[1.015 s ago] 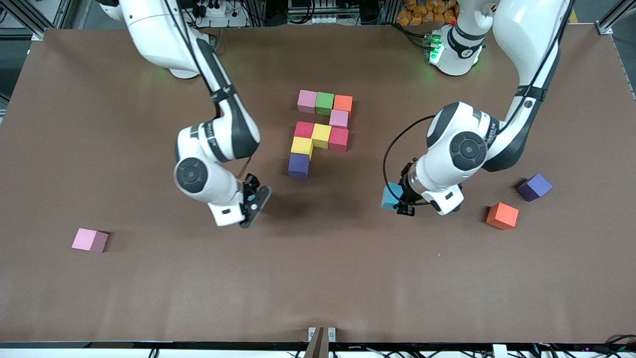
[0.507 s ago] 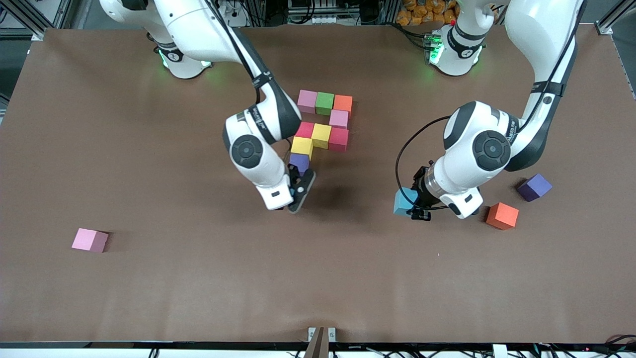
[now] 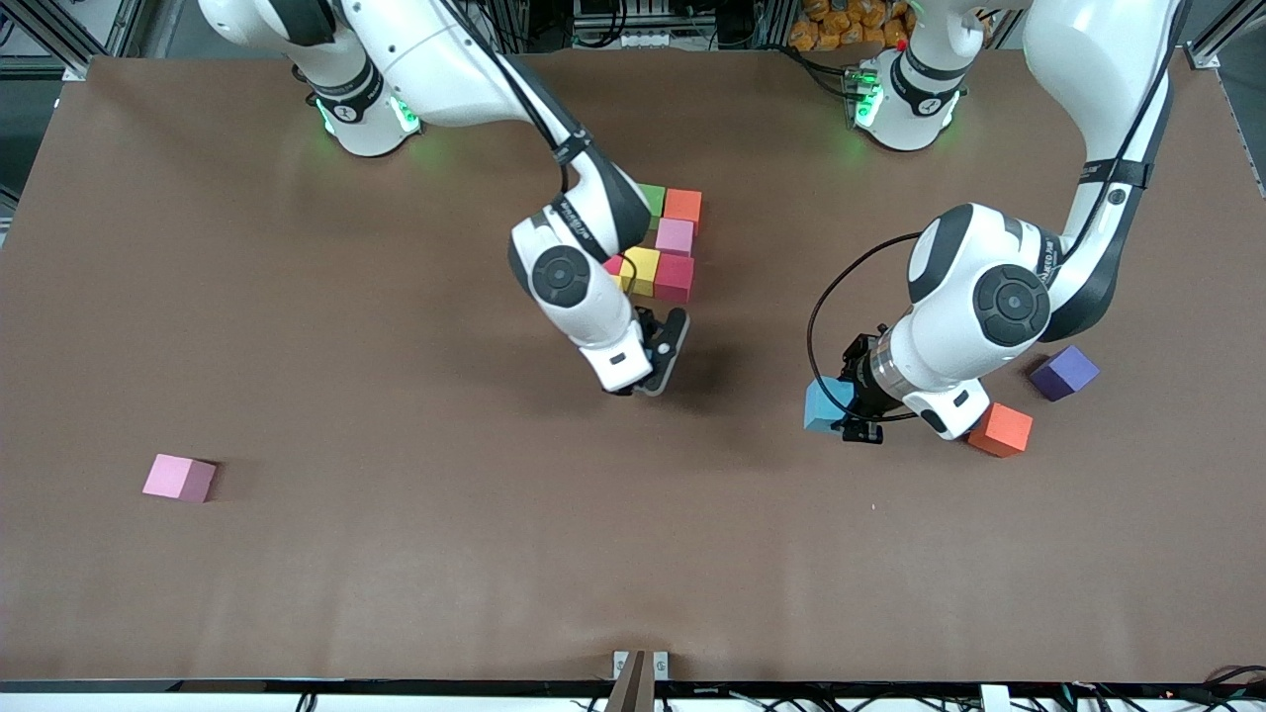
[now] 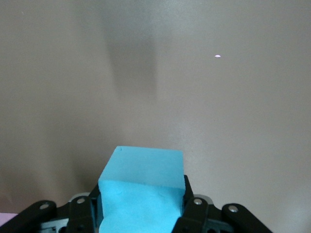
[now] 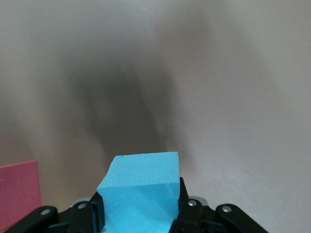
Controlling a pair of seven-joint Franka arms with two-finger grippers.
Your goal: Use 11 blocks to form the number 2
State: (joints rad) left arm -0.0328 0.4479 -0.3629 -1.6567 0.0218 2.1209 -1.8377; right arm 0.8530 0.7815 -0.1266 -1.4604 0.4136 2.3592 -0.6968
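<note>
Pink block [image 3: 179, 478]: loose on the brown table [image 3: 396, 593], nearer to the front camera than the number 2 [image 3: 661, 242], well apart from it, toward the right arm's end.

Loose orange block [image 3: 999, 429] and loose purple block [image 3: 1064, 372]: also nearer than the number 2, toward the left arm's end, near each other, not touching.

Left gripper [image 3: 841, 415]: over bare table between the number 2 and the loose orange block. Clamped on sky-blue block A [image 4: 143, 170], both fingers pressed to its sides.

Right gripper [image 3: 661, 351]: over bare table just beside the near end of the number 2. Clamped on sky-blue block B [image 5: 141, 179]. One reddish-pink block face [image 5: 17, 194] at the edge of the right wrist view.

Number 2: unfinished, partly covered by the right arm. Long axis running from the front camera toward the robot bases, top row at the base end. Visible parts:
- green block [image 3: 651, 198] touching orange block [image 3: 682, 206] in the farthest row;
- pink block [image 3: 675, 236] just nearer, under the orange one;
- yellow block [image 3: 641, 269] touching red block [image 3: 674, 277] in the next row;
- sliver of a second red block [image 3: 615, 264] at the arm's edge.

Lettering on the arm bands: present, not readable.
</note>
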